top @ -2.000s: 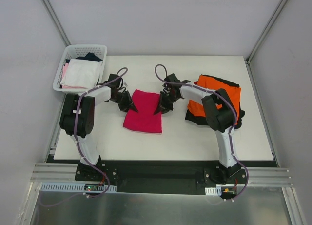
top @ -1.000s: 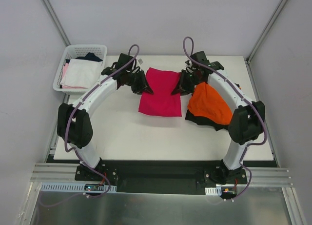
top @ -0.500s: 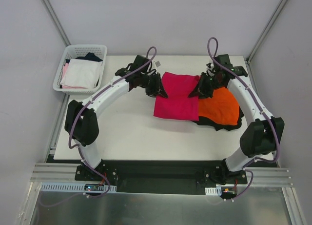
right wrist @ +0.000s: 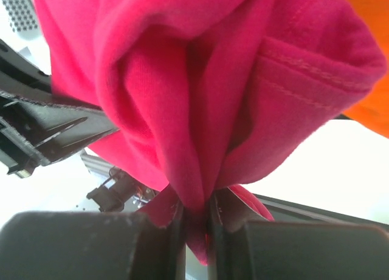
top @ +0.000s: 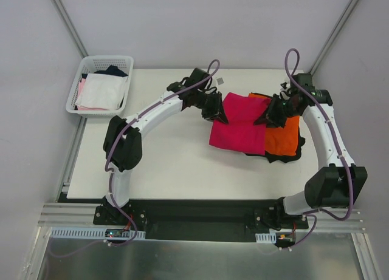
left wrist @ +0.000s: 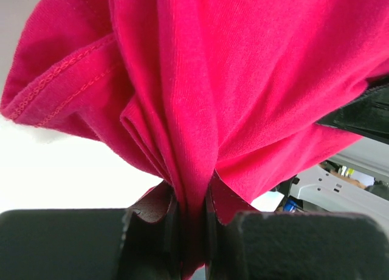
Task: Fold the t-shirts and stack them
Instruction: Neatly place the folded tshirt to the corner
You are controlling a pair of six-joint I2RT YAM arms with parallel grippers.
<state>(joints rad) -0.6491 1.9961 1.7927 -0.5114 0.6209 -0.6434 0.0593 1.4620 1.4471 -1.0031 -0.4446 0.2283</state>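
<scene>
The table (top: 164,161) is a plain white board, boxed in by pale grey walls (top: 194,25) on three sides, with slim metal posts running up the far corners. Along its near edge is a black strip and a silver rail (top: 200,216) where both arms are bolted.

A white mesh basket (top: 103,60) sits at the far left corner, half off the board, with white, pink and dark cloth in it. A small grey tag (top: 221,81) is fixed to the left arm near its gripper.

Everything else is on the right half. The magenta shirt (top: 243,125) is stretched between the two arms. The left gripper (top: 219,114) is clenched on the middle of its left edge and the right gripper (top: 268,118) on the middle of its right edge. Both wrist views show the cloth bunched tight between the fingers. Its right part overlaps the orange shirt (top: 285,137), which lies flat near the right edge. The black shirt (top: 284,159) peeks out from under the orange one at the near side. I cannot tell whether the magenta shirt's near hem touches the board.
</scene>
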